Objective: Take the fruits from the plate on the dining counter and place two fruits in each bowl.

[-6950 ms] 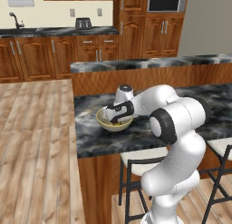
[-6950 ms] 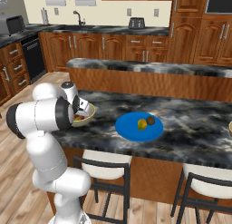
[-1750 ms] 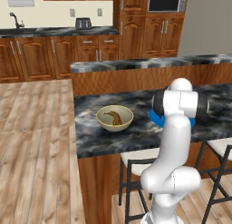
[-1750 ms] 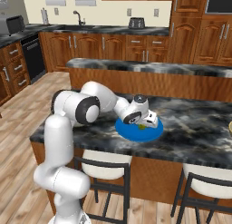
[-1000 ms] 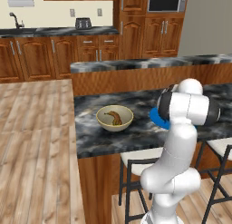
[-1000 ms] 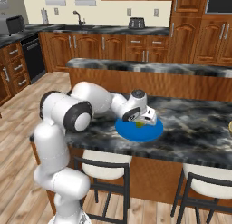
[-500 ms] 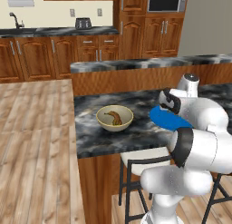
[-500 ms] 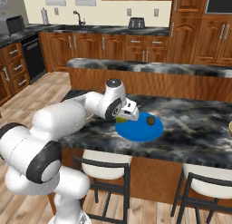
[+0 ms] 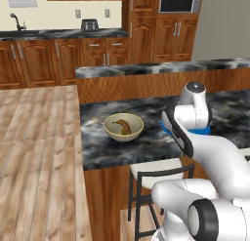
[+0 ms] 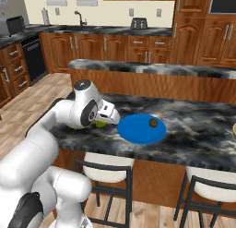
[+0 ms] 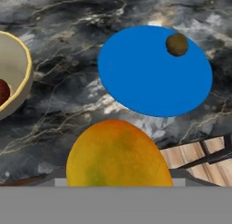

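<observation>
My gripper [image 10: 107, 117] is shut on a rounded orange-green fruit [image 11: 118, 155], held just above the dining counter [image 10: 193, 130] between the plate and the left bowl. The blue plate [image 11: 154, 71] carries one dark brown ball [image 11: 176, 44], which also sits on the plate [image 10: 138, 130] as the ball [image 10: 153, 123]. The cream bowl [image 9: 123, 127] holds the brown banana [image 9: 122, 126]. In the hand view this bowl [image 11: 16, 78] lies at the left edge. A sliver of the second bowl [image 10: 233, 130] shows at the far right. My fingertips are hidden by the fruit.
A raised marbled ledge with a wooden face [image 10: 152, 70] runs along the counter's far side. White-seated stools [image 10: 108, 160] stand under the near edge, one of them the stool [image 9: 161, 167]. My own arm covers most of the plate in the left base view.
The gripper has lifted the orange-green fruit off the plate and carried it left, towards the bowl with the banana. Only the dark ball is left on the plate.
</observation>
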